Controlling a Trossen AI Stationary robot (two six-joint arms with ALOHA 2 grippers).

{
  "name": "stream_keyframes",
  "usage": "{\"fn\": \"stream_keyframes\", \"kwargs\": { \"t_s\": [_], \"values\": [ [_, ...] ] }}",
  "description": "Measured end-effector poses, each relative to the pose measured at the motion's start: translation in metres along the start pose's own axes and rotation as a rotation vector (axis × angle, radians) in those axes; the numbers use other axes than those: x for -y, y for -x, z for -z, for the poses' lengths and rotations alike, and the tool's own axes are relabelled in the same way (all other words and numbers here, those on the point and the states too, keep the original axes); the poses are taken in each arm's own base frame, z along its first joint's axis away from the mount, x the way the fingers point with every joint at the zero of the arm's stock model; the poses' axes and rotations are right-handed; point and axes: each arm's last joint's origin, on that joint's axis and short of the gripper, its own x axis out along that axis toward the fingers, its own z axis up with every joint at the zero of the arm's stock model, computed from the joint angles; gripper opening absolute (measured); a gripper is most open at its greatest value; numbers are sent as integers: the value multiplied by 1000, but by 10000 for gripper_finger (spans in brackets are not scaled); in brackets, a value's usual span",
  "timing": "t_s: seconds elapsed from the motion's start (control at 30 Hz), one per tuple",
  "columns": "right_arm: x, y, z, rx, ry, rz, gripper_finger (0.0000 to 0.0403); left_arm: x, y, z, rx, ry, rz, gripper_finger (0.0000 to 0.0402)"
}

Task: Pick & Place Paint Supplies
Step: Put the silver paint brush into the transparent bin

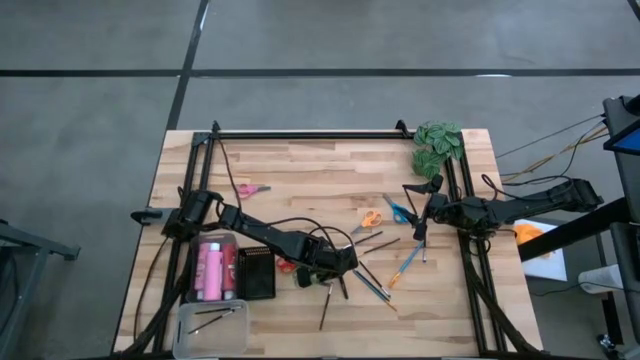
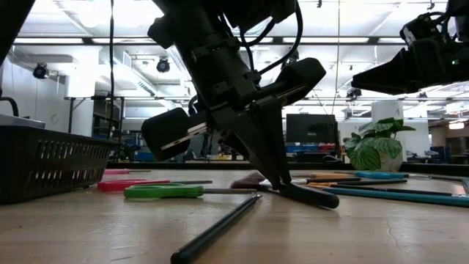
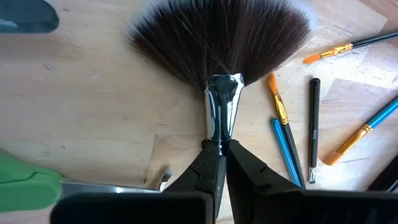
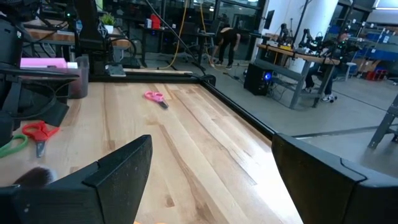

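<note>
A fan brush with dark bristles (image 3: pixel 217 37) and a silver ferrule (image 3: pixel 222 109) lies at the table's middle front. My left gripper (image 1: pixel 335 268) is shut on it, slanting down onto it (image 2: pixel 277 183). The brush's black handle (image 1: pixel 324 308) runs toward the near edge. My right gripper (image 1: pixel 419 218) waits level at the right side, open, with nothing between its fingers (image 4: pixel 211 155). Other brushes (image 1: pixel 378 282), a blue-handled brush (image 1: pixel 406 264), orange scissors (image 1: pixel 370 218), blue scissors (image 1: pixel 397 210), red scissors (image 1: pixel 285 265), green scissors (image 2: pixel 163 191) and pink scissors (image 1: pixel 251 189) lie flat on the wood. My left gripper pinches the fan brush between its two fingers where the handle meets the ferrule's narrow end (image 3: pixel 217 142). The fingers slant down from the table's left and close on the handle from its two sides. The handle's free end (image 2: pixel 179 254) rests on the table.
A black basket (image 1: pixel 255 272), a clear bin with pink bottles (image 1: pixel 212 268) and a clear tray holding brushes (image 1: pixel 210 320) stand at the front left. A green leafy clump (image 1: pixel 437 148) sits at the far right corner. Black rails (image 1: pixel 300 133) frame the table.
</note>
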Motion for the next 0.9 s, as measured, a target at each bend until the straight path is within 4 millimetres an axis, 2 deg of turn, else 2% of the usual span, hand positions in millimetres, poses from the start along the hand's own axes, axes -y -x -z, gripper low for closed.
{"fn": "stream_keyframes", "kwargs": {
  "t_s": [0.53,0.9],
  "values": [
    [0,0,0,0,-1,0,329,0,0,0,-7,-11,-4,21],
    [0,0,0,0,0,0,329,-1,-2,0,-8,-11,0,92]
  ]
}}
